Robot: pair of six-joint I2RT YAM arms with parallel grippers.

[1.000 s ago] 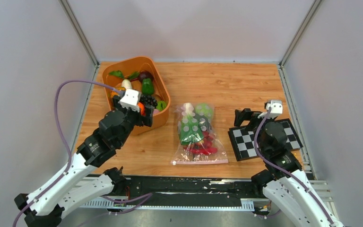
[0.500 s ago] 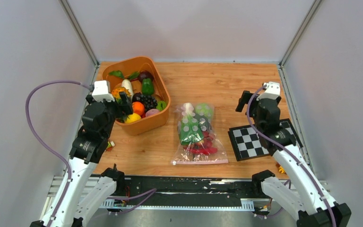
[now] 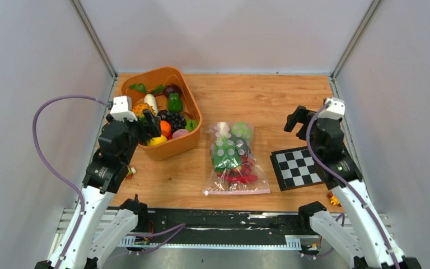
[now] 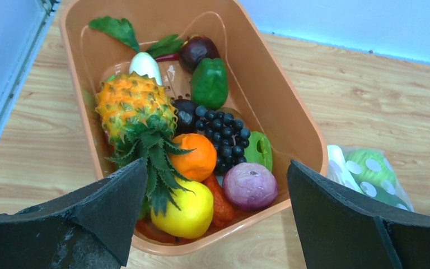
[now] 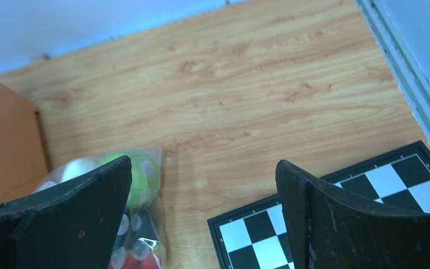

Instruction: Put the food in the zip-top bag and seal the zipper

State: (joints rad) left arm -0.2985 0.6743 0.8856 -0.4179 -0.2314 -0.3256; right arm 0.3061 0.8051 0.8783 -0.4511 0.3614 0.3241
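1. The wooden table (image 3: pixel 269 101) carries everything.
2. The orange tub (image 3: pixel 189 141) sits at the far left. It holds a pineapple (image 4: pixel 134 106), grapes (image 4: pixel 224 131), a green pepper (image 4: pixel 209 83) and other toy produce.
3. The zip-top bag (image 3: pixel 257 182) lies flat mid-table, between the tub and the checkered board (image 3: pixel 299 168) and close to both.
4. The left gripper (image 4: pixel 217 174) hovers over the tub's near-left rim, its fingers spread wide and holding nothing.
5. The right gripper (image 5: pixel 202 165) hangs above bare wood beyond the board's far edge, jaws wide apart and empty.
6. The food (image 3: pixel 227 159) sits inside the bag: green leaves, red pieces and a pale green cabbage.
7. The zipper (image 3: pixel 238 192) runs along the bag's near edge. I cannot tell whether it is pressed closed.
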